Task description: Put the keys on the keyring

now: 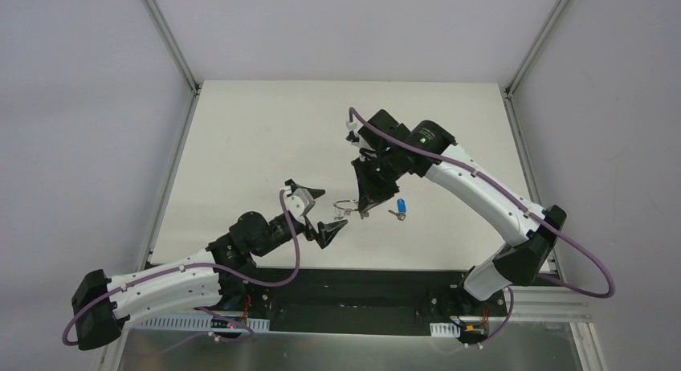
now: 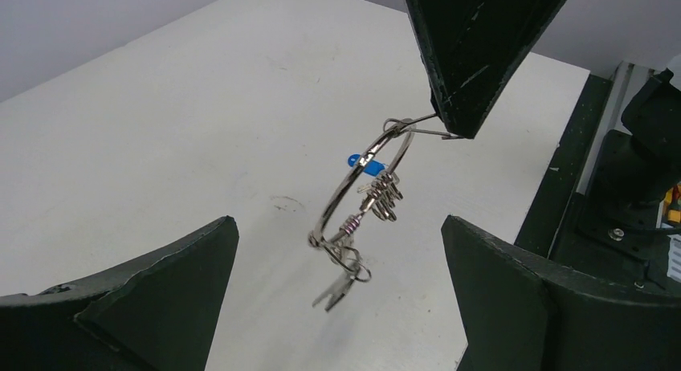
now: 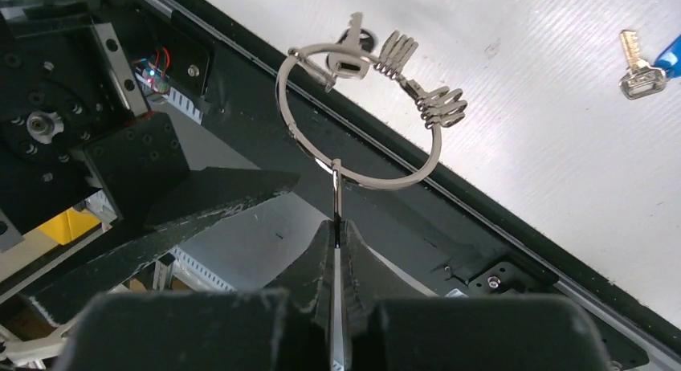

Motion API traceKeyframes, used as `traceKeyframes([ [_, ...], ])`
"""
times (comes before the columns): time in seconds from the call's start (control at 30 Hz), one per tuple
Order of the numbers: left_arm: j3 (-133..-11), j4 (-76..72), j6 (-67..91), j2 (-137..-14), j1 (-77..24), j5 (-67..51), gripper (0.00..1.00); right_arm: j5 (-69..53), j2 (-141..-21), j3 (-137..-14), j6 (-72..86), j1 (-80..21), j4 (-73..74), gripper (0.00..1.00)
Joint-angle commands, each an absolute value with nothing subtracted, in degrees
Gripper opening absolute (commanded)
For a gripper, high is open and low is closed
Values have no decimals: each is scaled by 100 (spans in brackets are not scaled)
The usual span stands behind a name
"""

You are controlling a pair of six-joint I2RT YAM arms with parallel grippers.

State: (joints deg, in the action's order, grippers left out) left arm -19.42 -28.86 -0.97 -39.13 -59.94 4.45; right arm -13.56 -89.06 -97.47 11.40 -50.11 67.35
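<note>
The keyring (image 1: 345,204) is a thin silver ring held in the air high above the table, and it bears small plain silver keys (image 2: 341,289). My right gripper (image 1: 363,209) is shut on a thin metal piece of the ring (image 3: 336,186), so the ring hangs down from its fingertips (image 3: 325,242). My left gripper (image 1: 321,210) is open and empty. The ring (image 2: 361,174) hangs between and beyond its fingers without touching them. The blue-headed key (image 1: 400,205) lies on the table to the right of the ring, and shows in the right wrist view (image 3: 642,66).
The white table (image 1: 265,130) is bounded by a metal frame. Its black front edge strip (image 1: 361,279) runs below the grippers. The right arm's fingers (image 2: 474,74) hang in from above in the left wrist view.
</note>
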Motion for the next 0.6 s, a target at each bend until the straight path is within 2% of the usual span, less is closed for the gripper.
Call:
traceKeyframes([
  [0.0, -1718, -3649, -423, -3749, -5987, 105, 100, -1719, -9013, -10127, 1270, -5165, 7255, 0],
  [0.2, -1498, -3846, -880, -3551, -5994, -61, 100, -1603, -9088, -10235, 1294, -5313, 7511, 0],
  [0.57, -1493, -4034, -1061, -3799, -5994, -1429, 100, -1838, -9266, -10290, 1279, -5370, 7541, 0],
])
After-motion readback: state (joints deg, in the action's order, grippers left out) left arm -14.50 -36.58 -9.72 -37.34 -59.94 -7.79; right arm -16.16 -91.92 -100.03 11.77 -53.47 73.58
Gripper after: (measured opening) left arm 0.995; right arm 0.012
